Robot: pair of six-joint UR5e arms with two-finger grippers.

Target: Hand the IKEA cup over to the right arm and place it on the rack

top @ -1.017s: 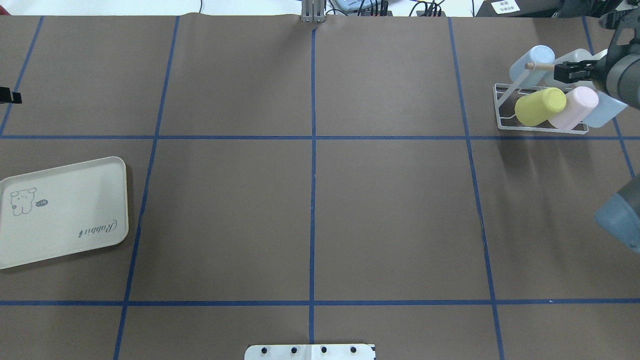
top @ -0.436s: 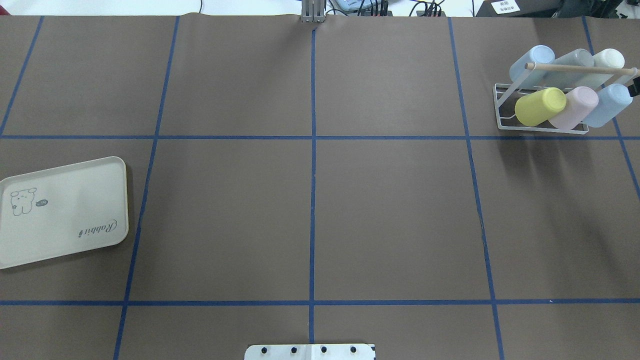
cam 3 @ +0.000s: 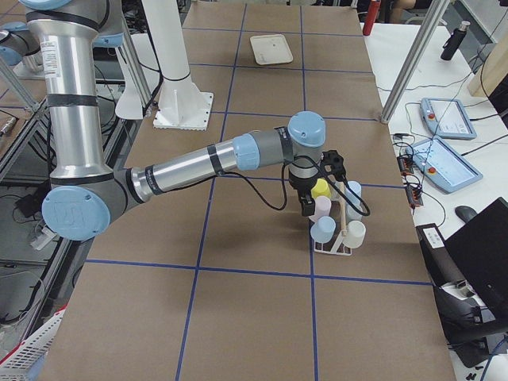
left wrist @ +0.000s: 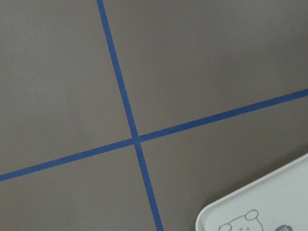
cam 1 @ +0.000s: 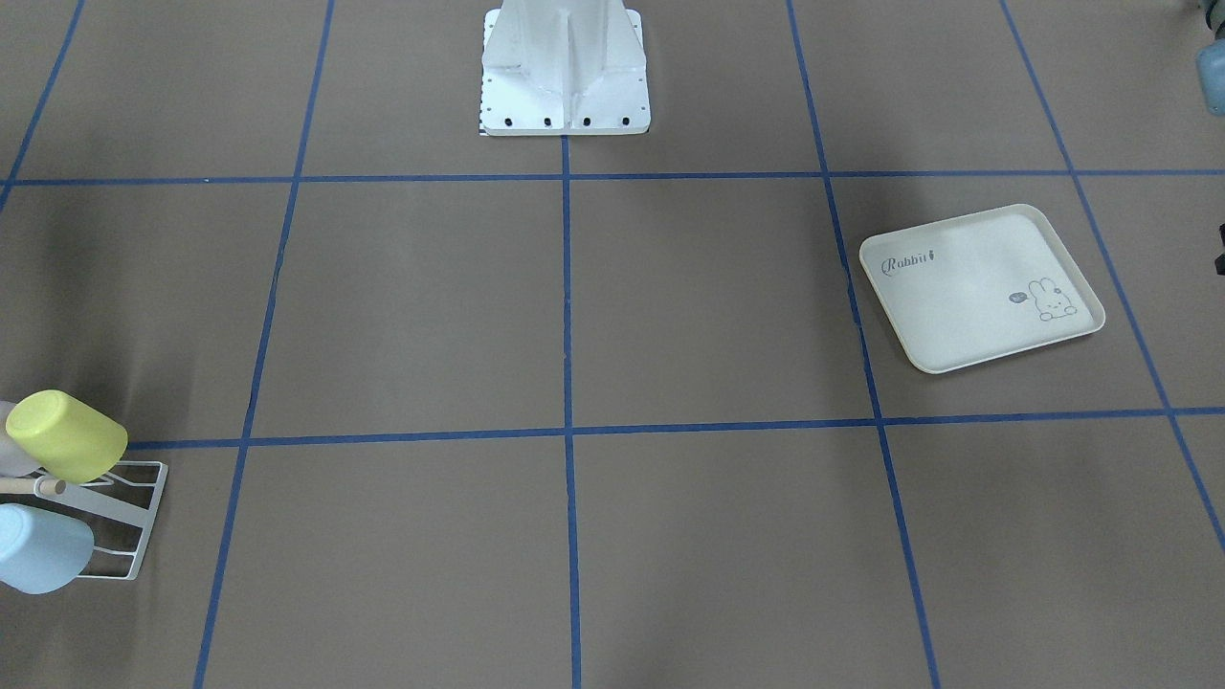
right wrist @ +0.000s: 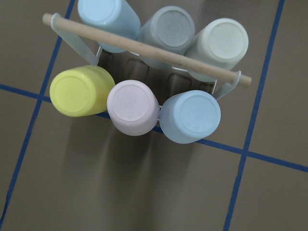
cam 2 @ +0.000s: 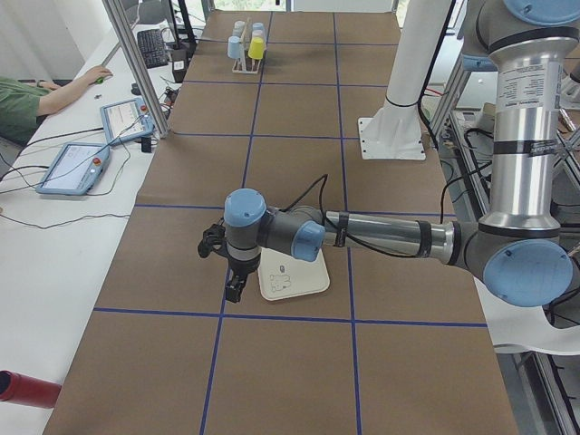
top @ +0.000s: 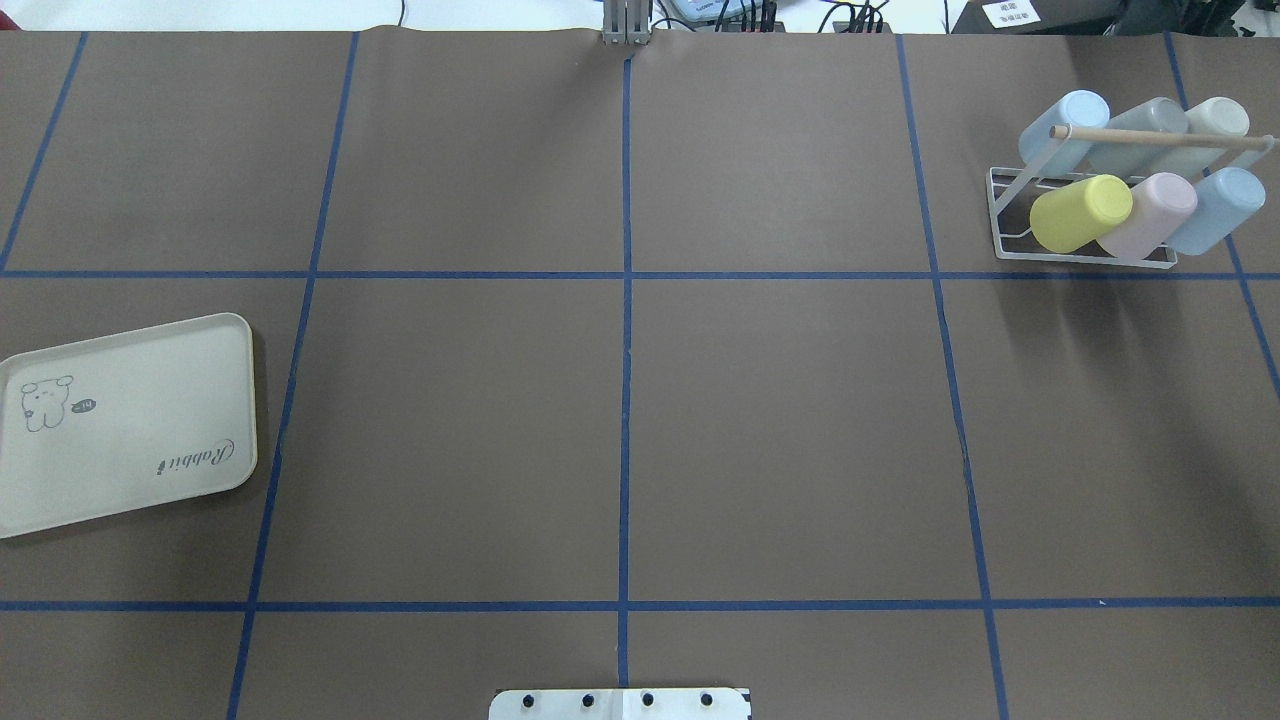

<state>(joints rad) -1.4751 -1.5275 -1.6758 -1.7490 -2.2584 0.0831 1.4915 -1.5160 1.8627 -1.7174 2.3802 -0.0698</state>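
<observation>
All six cups sit on the rack [top: 1060, 260] at the far right corner of the table [top: 780, 420], bottoms up, leaning on the prongs in two rows w/ the wooden dowel [right wrist: 144, 49] running across over the back row. From the right wrist cam, the back row is light blue cup [right wrist: 108, 21], grey cup [right wrist: 168, 29], cream cup [right wrist: 219, 45], and the front row is yellow cup [right wrist: 79, 90], pink cup [right wrist: 133, 107] and a second light blue cup [right wrist: 190, 116]. The front three are packed side by side, touching or v close. The right gripper [cam 3: 308, 208] only shows up in the side view. It hangs pointing down right by the rack on the yellow/pink side, and it looks like it's clear of the cups, but that angle's too small to be sure. Can't tell if its fingers are spread or pressed together, and same goes for the left gripper [cam 2: 234, 290], which hangs over the table just beside the rabbit-print tray [top: 150, 450], pointing down. The left wrist cam just gets blue tape lines and a corner of the tray. The tray's at the opposite end of the table, well apart from the rack.
</observation>
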